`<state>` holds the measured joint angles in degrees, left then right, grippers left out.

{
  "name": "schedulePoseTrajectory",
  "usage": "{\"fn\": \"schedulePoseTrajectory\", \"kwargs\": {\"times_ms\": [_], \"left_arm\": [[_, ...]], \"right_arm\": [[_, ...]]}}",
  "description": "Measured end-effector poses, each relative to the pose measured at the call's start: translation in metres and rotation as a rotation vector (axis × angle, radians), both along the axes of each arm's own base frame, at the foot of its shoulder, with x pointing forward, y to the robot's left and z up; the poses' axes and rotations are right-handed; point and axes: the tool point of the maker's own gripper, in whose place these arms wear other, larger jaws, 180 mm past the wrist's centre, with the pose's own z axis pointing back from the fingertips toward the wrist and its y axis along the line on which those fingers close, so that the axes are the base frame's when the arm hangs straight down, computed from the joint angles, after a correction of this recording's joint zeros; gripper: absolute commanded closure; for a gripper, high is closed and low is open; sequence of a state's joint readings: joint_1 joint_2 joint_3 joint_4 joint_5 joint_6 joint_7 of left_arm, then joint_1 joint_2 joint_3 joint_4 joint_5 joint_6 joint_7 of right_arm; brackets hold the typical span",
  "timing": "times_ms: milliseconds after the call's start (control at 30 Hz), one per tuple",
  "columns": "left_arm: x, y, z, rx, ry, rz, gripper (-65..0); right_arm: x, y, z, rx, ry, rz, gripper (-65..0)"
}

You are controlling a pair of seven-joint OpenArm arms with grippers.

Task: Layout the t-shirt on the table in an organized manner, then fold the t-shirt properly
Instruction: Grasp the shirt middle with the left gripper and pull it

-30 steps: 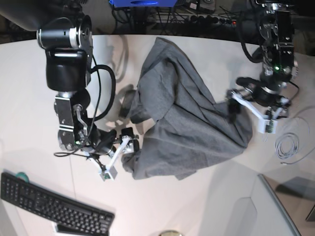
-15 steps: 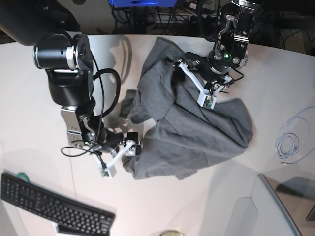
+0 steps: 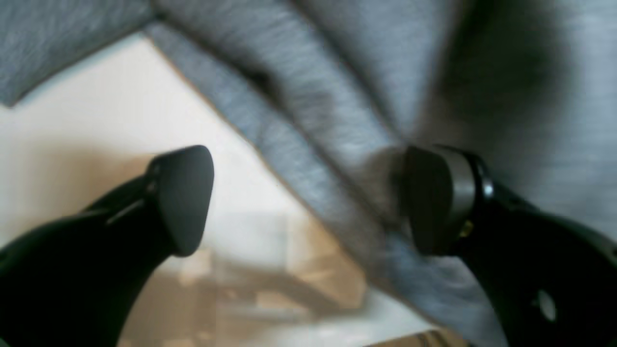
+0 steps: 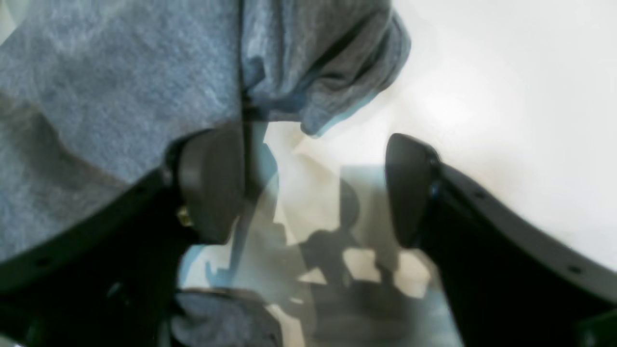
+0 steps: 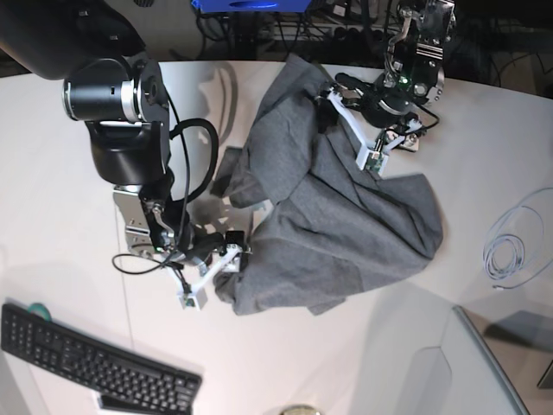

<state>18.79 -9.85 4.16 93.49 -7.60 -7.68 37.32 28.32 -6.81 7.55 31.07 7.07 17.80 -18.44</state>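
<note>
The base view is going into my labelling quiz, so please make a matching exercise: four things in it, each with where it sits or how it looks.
Things:
1. t-shirt
2. keyboard
3. cable
4. left gripper

Descriptions:
A. coiled near the right edge
B. black, bottom left corner
C. open over the far part of the fabric
D. grey, crumpled mid-table

Pairs: 1-D, 2-B, 3-A, 4-C

Premises: robotics lab or test bench. Evidence: two arms mounted at a white worktop (image 5: 69, 173), black keyboard (image 5: 86, 359), coiled cable (image 5: 505, 255), and power strips with tangled leads (image 5: 354, 35) behind the far edge.
</note>
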Motion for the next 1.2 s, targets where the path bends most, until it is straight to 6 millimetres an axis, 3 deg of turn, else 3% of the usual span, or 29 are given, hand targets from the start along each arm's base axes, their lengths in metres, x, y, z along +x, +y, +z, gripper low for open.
{"fn": "schedulePoseTrajectory", "kwargs": {"times_ms": [67, 167, 300, 367, 433, 533, 633, 700, 833, 933, 1000, 1067, 1200], "left_arm": [[0.015, -0.011, 0.028, -0.025, -0.089, -0.019, -58.6], [0.029, -0.035, 0.062, -0.101, -0.182, -0.041, -58.6], [0.039, -0.089, 0.068, -0.193, -0.190, -0.118, -58.6], [0.054, -0.114, 0.061, -0.217, -0.183, -0.152, -58.6], [0.068, -0.123, 0.052, -0.175, -0.179, -0.164, -58.4], [0.091, -0.102, 0.055, -0.089, -0.222, -0.057, -58.4], [0.119, -0.069, 0.069, 0.004, -0.294, 0.013, -58.4], [0.134, -0.049, 0.066, 0.035, -0.300, 0.058, -58.4], [0.137, -0.015, 0.022, 0.081, -0.172, 0.136, -58.4], [0.135, -0.009, -0.013, 0.100, -0.065, 0.129, -58.4], [0.144, -0.023, -0.017, 0.102, -0.098, 0.065, -58.4], [0.147, -0.054, -0.018, 0.104, -0.158, -0.053, -58.4], [0.125, -0.124, -0.026, 0.049, -0.191, -0.257, -58.4]], "right_arm": [[-0.001, -0.006, 0.012, -0.022, -0.018, 0.011, -27.2], [-0.005, -0.027, 0.042, -0.071, -0.124, -0.013, -30.6], [-0.022, -0.042, 0.063, -0.097, -0.194, -0.033, -40.2], [-0.029, -0.047, 0.061, -0.112, -0.186, -0.030, -41.1], [-0.032, -0.054, 0.059, -0.130, -0.175, -0.030, -41.1], [-0.036, -0.078, 0.055, -0.172, -0.179, -0.039, -41.1], [-0.049, -0.100, 0.043, -0.218, -0.145, -0.043, -41.1], [-0.059, -0.109, 0.036, -0.238, -0.121, -0.039, -41.1], [-0.063, -0.117, 0.042, -0.257, -0.145, -0.042, -41.1], [-0.064, -0.123, 0.045, -0.271, -0.160, -0.043, -41.1], [-0.066, -0.125, 0.043, -0.277, -0.153, -0.040, -41.1], [-0.066, -0.130, 0.044, -0.272, -0.148, -0.062, -41.1], [-0.066, -0.158, 0.046, -0.274, -0.144, -0.151, -41.4]]}}
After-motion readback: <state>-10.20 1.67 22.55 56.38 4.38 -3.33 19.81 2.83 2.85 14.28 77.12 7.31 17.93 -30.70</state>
